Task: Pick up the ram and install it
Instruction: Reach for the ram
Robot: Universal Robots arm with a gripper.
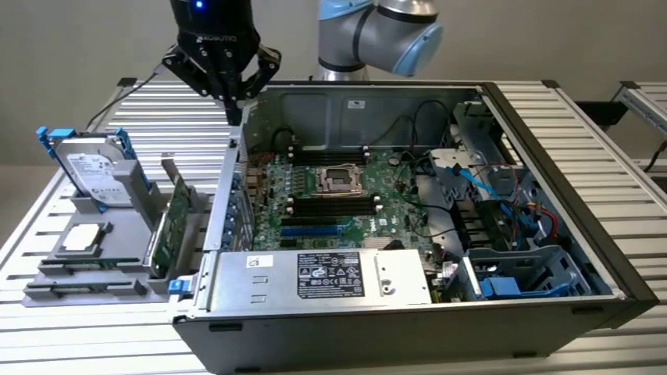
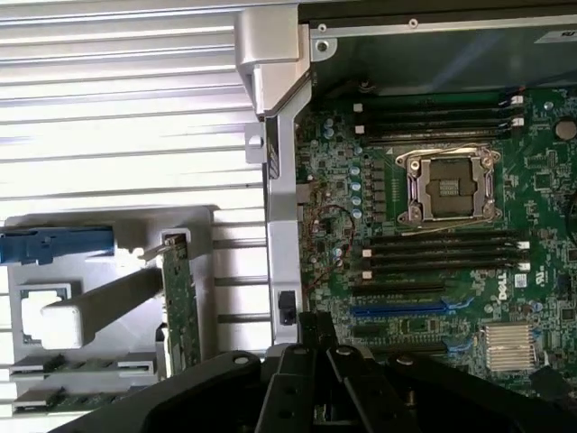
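**Green ram (image 2: 86, 365) not yet lifted, slots bare**

On the exterior view's left, it lies in the grey tray (image 1: 42, 297) on the surface, its long axis running across that view toward the computer case (image 1: 417, 328). Above the case's wall, the hand (image 1: 236, 109) hovers pinched shut and empty. Further right, the motherboard's black slots (image 1: 333, 205) look unfilled, so pickup and fitting both remain.

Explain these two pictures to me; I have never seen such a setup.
A robot arm ends in a black gripper, shut, with nothing held. One picture comes from a camera off the arm, the other from a camera on its wrist, looking down past the fingers. An open computer case lies on a slatted table, its motherboard exposed. At the exterior view's left a grey holder keeps parts: a hard drive, a green card and the ram, thin green sticks. The gripper hovers above the case wall beside that holder.
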